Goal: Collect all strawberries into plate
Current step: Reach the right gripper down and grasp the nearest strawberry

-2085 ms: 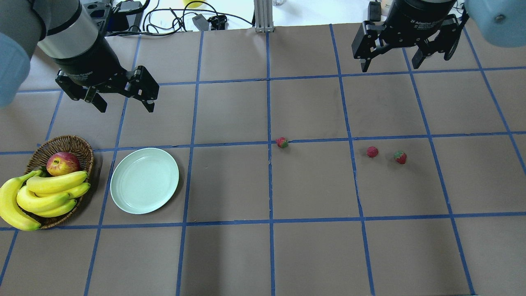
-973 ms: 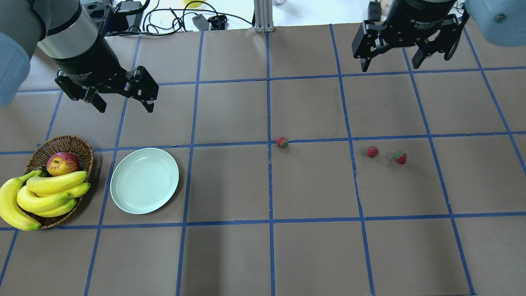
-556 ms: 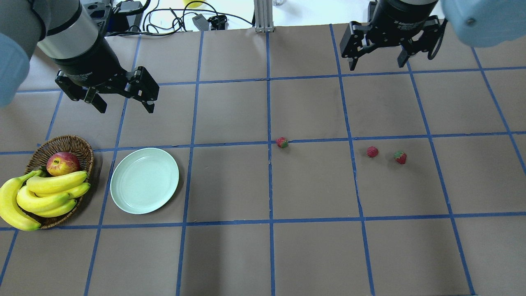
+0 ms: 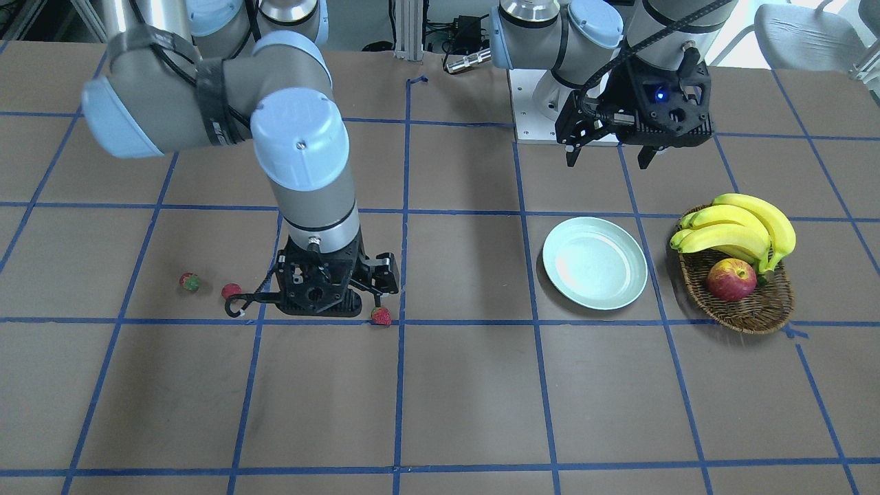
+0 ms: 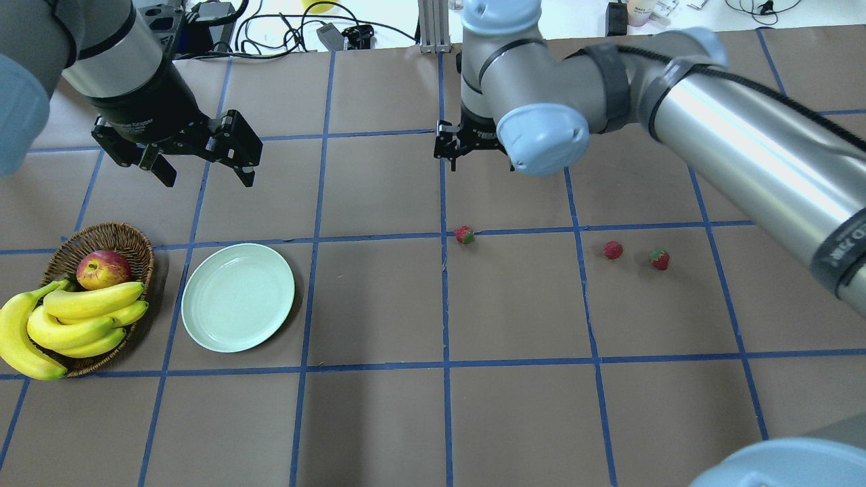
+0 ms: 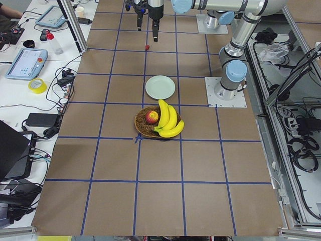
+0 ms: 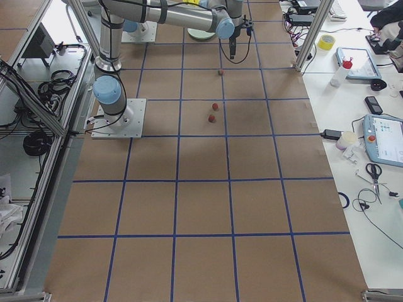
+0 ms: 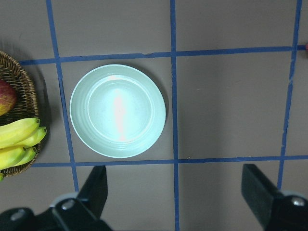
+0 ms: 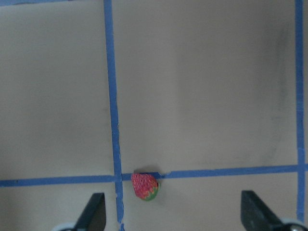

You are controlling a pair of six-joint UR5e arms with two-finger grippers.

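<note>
Right gripper point(image 9: 173, 195) (jaws spread) hangs near one strawberry point(image 9: 145, 186); left gripper point(image 8: 173, 169) likewise spread.

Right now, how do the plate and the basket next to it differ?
The plate is pale mint green, glossy and shallow; the wicker basket is brown, woven and deeper. The plate is empty, while the wicker basket holds bananas and an apple. Both are roundish and sit side by side without touching.

Brown table point(image 5: 514, 419) gridded in blue tape, white side bench point(image 7: 384, 251), aluminium frame post point(image 6: 70, 25)
</note>
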